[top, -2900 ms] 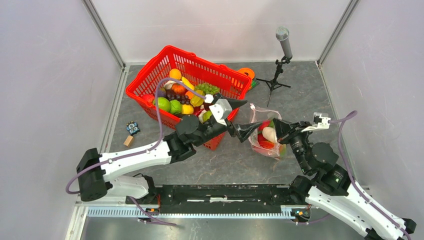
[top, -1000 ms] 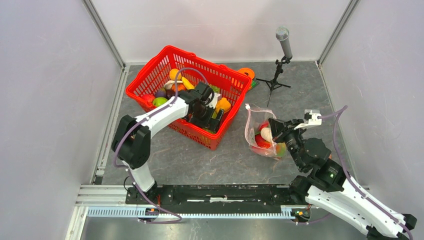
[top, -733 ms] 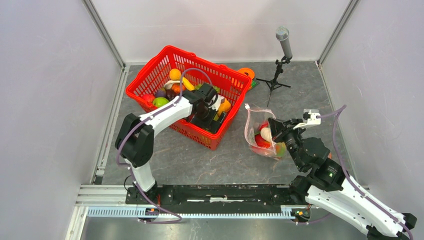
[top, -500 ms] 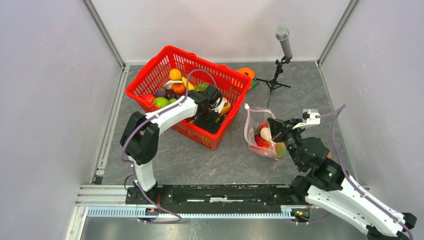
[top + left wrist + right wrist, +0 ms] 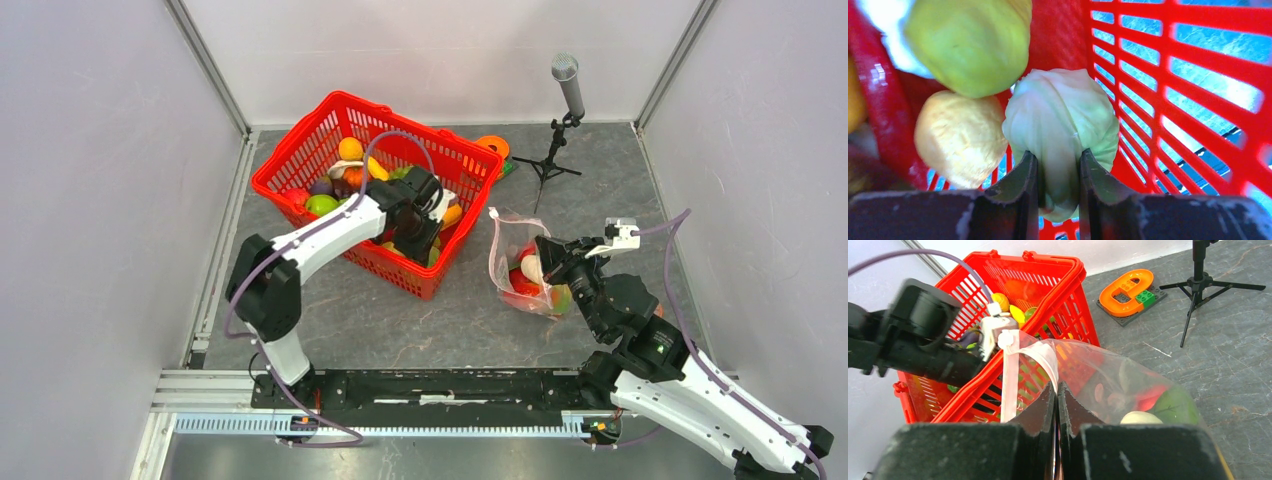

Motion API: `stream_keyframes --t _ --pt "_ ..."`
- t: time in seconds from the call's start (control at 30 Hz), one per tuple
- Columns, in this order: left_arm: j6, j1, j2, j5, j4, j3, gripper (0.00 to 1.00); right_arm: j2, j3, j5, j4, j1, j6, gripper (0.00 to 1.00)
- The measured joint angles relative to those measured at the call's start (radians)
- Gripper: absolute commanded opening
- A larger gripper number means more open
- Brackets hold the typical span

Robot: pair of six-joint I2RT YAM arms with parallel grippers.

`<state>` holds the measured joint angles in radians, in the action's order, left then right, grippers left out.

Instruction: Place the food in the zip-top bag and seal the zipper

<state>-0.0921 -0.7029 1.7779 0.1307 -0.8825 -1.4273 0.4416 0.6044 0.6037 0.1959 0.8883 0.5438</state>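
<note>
Gripping a pale green cabbage (image 5: 1060,125), my left gripper (image 5: 1058,192) presses its two dark, scuffed fingers (image 5: 1023,200) into the toy's lower half, with only a narrow gap between them. The cabbage is rounded and faintly glossy, with folded leaf ridges moulded into it. It sits low inside the red basket (image 5: 1173,75), close against a wall of rigid plastic lattice. At its left it touches a knobbly tan-yellow piece (image 5: 960,137), and a smooth yellow-green fruit (image 5: 968,45) lies above both.

My right gripper (image 5: 1056,405) is pinched tight on the rim of the zip-top bag (image 5: 1098,370). The zipper (image 5: 1010,370), a flat pale-pink strip, loops up from between that gripper's fingers. The bag is clear, crinkly film, and it stands with its mouth open on the grey stone-patterned table (image 5: 1238,365) near the basket. Through the plastic I see a red piece (image 5: 1153,395), a round green one (image 5: 1175,407) and a smooth white one (image 5: 1140,417).
</note>
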Motion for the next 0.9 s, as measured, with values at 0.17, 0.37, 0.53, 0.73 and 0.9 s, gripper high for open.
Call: stream_keyframes --t 0.17,0.37,0.53,0.73,0.9 --pt "-0.008 -0.004 -0.133 -0.056 0.01 0.004 0.02 0.0 0.0 0.0 0.0 0.0 0.0 0.08" --pt "-0.031 -0.003 -0.313 -0.154 0.084 0.05 0.06 0.0 0.0 0.0 0.0 0.0 0.0 0.08" --pt "-0.067 -0.003 -0.464 -0.14 0.211 0.138 0.06 0.0 0.0 0.0 0.0 0.0 0.001 0.08" --pt "-0.162 -0.004 -0.63 0.013 0.463 0.269 0.06 -0.002 0.0 -0.001 0.0 0.0 0.001 0.07" --pt "-0.237 -0.014 -0.695 0.151 0.684 0.325 0.07 -0.01 -0.001 -0.002 0.0 0.0 0.003 0.07"
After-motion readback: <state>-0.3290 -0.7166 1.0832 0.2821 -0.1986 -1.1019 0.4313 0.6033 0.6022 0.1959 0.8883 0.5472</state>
